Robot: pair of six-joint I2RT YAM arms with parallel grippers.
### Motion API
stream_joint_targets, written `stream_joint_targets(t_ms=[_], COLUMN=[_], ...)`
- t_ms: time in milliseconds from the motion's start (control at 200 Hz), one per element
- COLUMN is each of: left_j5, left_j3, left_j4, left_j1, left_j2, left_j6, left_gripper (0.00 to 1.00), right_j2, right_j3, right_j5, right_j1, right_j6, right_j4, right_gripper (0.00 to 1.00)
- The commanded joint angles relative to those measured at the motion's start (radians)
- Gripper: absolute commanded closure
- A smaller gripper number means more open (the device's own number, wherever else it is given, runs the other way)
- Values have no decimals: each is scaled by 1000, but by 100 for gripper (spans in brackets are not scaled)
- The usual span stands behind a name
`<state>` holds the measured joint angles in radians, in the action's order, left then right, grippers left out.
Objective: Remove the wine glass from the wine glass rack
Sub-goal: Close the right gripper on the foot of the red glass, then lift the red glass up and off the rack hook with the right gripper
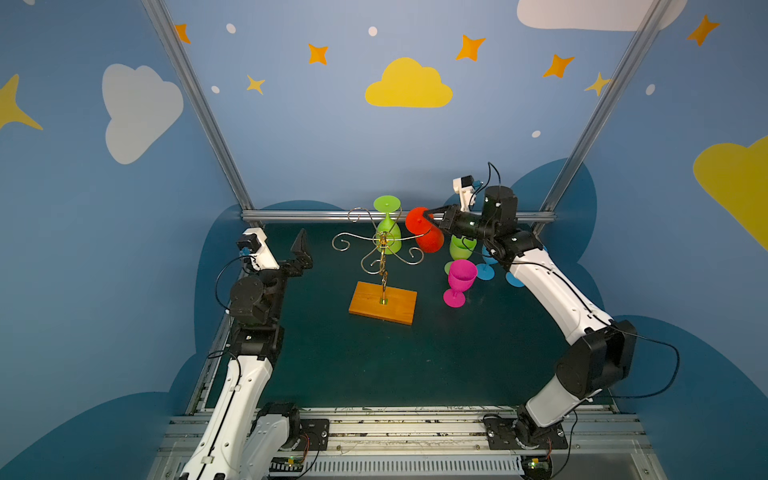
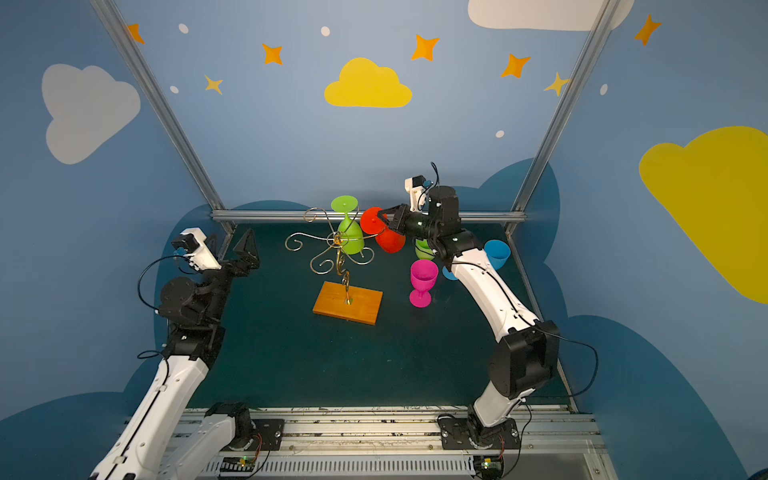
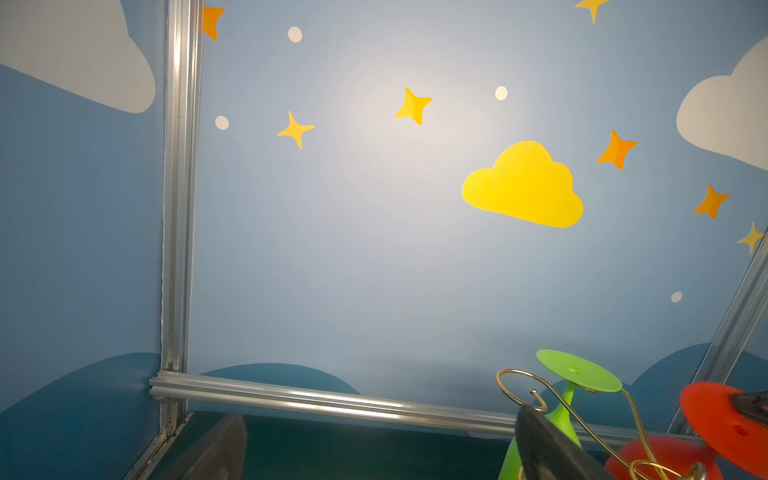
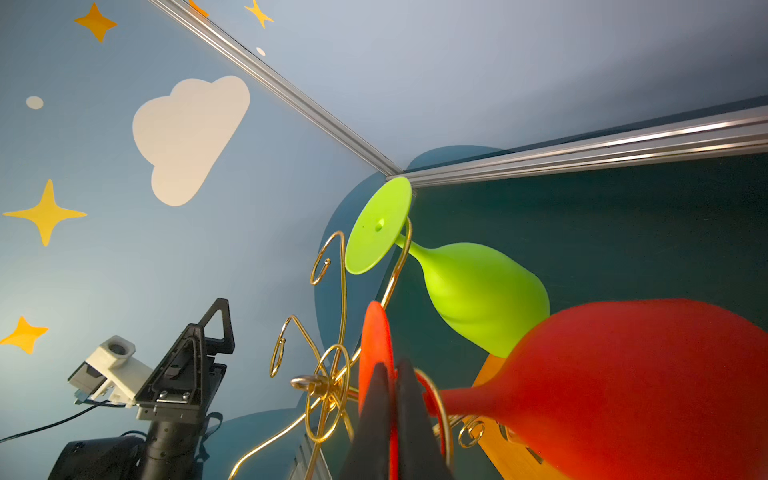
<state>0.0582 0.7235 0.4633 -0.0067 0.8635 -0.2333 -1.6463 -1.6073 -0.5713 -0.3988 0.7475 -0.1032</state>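
1. right gripper (image 1: 428, 215) pinched tight on the foot of the red glass (image 1: 430, 242).
2. red glass hangs upside down on a right-rear arm of the rack (image 1: 374, 303); stem sits in the gold loop, bowl down.
3. green glass (image 1: 389, 240) hangs upside down on a rear arm, just beside the red glass.
4. left gripper (image 2: 230, 249) spread wide, holds nothing, at left rear of table (image 1: 374, 365), well apart from rack.
5. pink glass (image 1: 460, 276) stands upright right of rack; blue glass (image 2: 496, 253) upright behind right arm.
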Motion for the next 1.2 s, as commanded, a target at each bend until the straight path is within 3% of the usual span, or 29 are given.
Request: stream_joint_targets(t_ms=[0, 240, 1197], left_j5=[8, 8, 12], left_j3=[-9, -9, -9], left_j4=[11, 10, 10], left_j1=[0, -1, -3], left_j2=[-14, -15, -20], left_j6=[-4, -4, -3], left_gripper=[1, 1, 1], right_j2=[53, 76, 155], right_j3=[19, 69, 184], right_j5=[-31, -64, -96], right_j1=[12, 31, -19], right_j6=[49, 125, 143], right_j4=[77, 154, 180], right_gripper=[100, 100, 100])
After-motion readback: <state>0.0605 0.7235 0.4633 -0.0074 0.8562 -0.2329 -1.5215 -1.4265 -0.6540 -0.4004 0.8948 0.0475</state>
